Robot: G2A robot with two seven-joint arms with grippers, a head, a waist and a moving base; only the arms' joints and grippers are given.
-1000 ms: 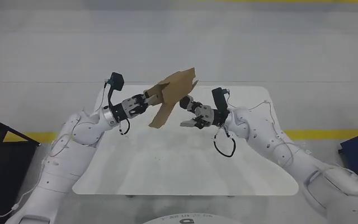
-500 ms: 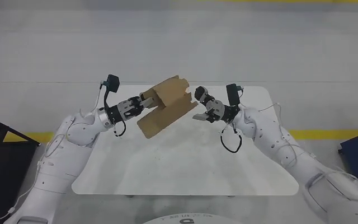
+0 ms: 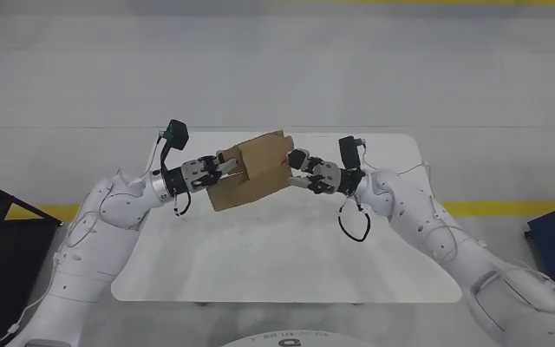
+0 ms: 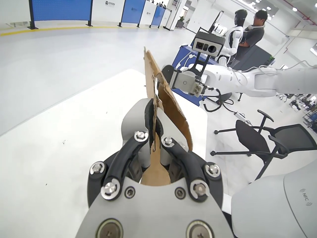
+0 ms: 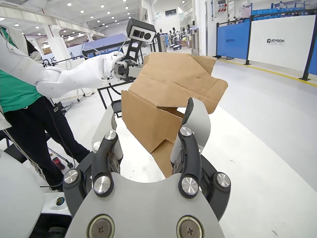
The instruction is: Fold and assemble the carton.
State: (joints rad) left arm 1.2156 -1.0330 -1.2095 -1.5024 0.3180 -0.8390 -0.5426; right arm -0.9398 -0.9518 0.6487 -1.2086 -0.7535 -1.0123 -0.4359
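A brown cardboard carton (image 3: 251, 169), partly opened with loose flaps, hangs tilted above the far half of the white table (image 3: 286, 252). My left gripper (image 3: 221, 165) is shut on its left edge; in the left wrist view the fingers (image 4: 158, 127) pinch the cardboard sheet (image 4: 171, 100). At the carton's right end my right gripper (image 3: 299, 170) is open. Seen from the right wrist, the carton (image 5: 171, 80) sits between the spread fingers of that gripper (image 5: 151, 120), one fingertip (image 5: 195, 115) close against a flap.
The table's near half (image 3: 286, 278) lies bare below the arms. A black office chair (image 4: 260, 134) stands off the table's right side. A dark object (image 3: 17, 225) sits on the floor at left and a blue one (image 3: 542, 230) at right.
The left gripper turned and lowered the carton, which is still partly opened with loose flaps. The right gripper closed in on the carton's right end.
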